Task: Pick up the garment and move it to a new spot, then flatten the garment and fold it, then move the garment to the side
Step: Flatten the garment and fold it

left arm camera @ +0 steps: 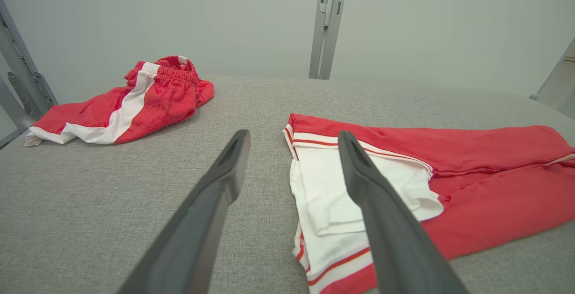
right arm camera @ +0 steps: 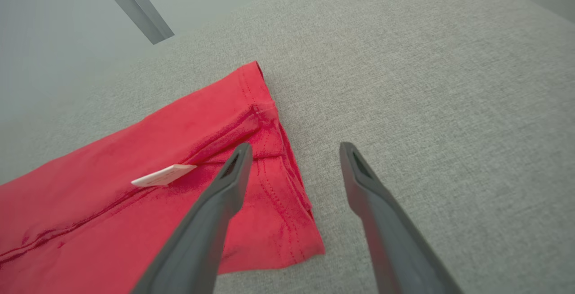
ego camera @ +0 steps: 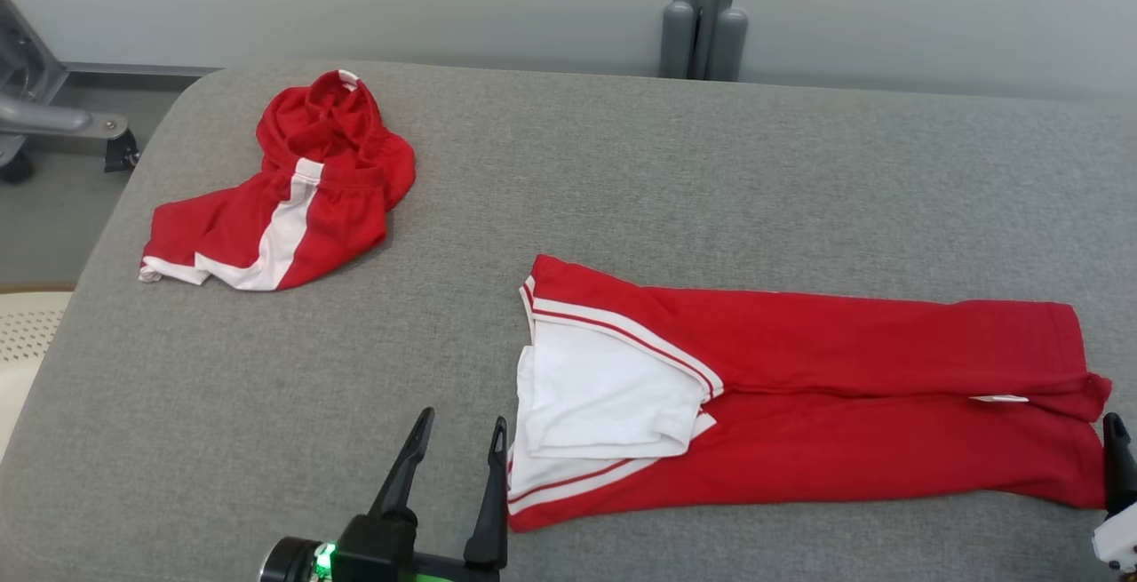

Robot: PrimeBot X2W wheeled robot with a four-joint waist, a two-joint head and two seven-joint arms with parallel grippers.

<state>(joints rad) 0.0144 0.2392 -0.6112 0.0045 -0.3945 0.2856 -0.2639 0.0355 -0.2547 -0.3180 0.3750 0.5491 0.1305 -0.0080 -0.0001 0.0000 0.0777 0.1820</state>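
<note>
grey fabric table (ego camera: 568, 147), crumpled red shorts (ego camera: 284, 200) with a white stripe near its far left corner, grey post (ego camera: 702, 22) at the back edge, metal frame (ego camera: 44, 115) off left, cream perforated thing (ego camera: 22, 333) bottom left

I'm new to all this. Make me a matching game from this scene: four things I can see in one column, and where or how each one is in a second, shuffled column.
Things:
1. crumpled red garment
2. flat red garment
3. left tool
4. right tool

Places and states:
A. open, at an all-red end
B. bunched up, far left
C. open, beside a white-lined end
D. folded into a long strip, near right

Pairs: 1-B, 2-D, 3-C, 4-A.
</note>
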